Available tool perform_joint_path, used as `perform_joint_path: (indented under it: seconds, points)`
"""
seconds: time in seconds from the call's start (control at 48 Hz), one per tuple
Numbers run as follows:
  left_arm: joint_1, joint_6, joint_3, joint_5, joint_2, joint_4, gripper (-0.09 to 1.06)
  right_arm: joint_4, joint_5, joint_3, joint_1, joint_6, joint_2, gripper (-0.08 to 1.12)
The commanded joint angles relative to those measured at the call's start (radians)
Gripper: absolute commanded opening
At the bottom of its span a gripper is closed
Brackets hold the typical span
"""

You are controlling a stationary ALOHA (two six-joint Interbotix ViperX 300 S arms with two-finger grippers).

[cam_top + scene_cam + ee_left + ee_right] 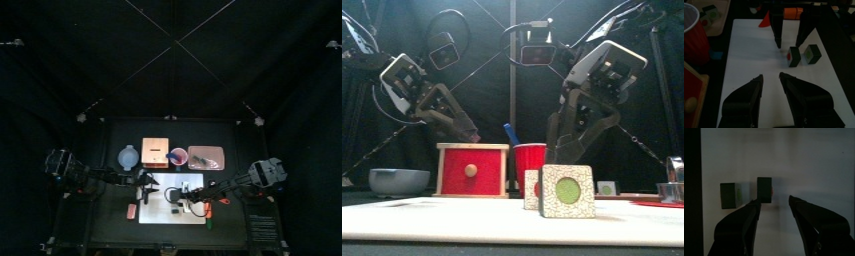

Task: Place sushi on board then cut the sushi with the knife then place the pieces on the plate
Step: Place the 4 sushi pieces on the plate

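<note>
Sushi's on the white cutting board and sits as two sushi pieces standing just apart, so I'd say placing and cutting are done. Left hand and right hand are both spread open and empty, the right one over the pieces. What's left: moving them to the pink tray.

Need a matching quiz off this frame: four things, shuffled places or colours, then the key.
Things:
1 sushi pieces
2 blue knife
3 bowl
4 box

Descriptions:
A in the red cup
B red drawer front
C on the white board
D blue-grey, left of the box

Pairs: 1-C, 2-A, 3-D, 4-B
</note>
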Motion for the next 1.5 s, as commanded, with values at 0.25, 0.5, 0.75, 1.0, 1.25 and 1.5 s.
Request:
perform_joint_path:
  seconds: [0.25, 0.5, 0.75, 1.0, 1.25, 1.5]
  points:
    - [0.003, 0.002, -0.015, -0.002, -0.003, 0.0, 0.74, -0.003, 0.017, -0.054, -0.003, -0.005, 0.002, 0.84]
    - [0.003, 0.002, -0.015, -0.002, -0.003, -0.002, 0.74, -0.021, 0.061, -0.067, -0.002, -0.009, -0.026, 0.84]
    - [0.002, 0.0, -0.014, -0.002, -0.003, -0.002, 0.74, -0.018, 0.078, -0.097, 0.003, -0.006, -0.063, 0.84]
    - [0.0, 0.002, -0.014, -0.002, -0.003, 0.0, 0.74, -0.017, 0.077, -0.12, 0.023, -0.008, -0.04, 0.84]
    - [0.0, 0.0, -0.014, -0.002, -0.003, 0.0, 0.74, -0.008, 0.075, -0.126, 0.037, -0.005, -0.012, 0.84]
    - [0.0, 0.002, -0.014, -0.002, -0.003, -0.002, 0.74, -0.006, 0.066, -0.138, 0.037, -0.006, 0.034, 0.84]
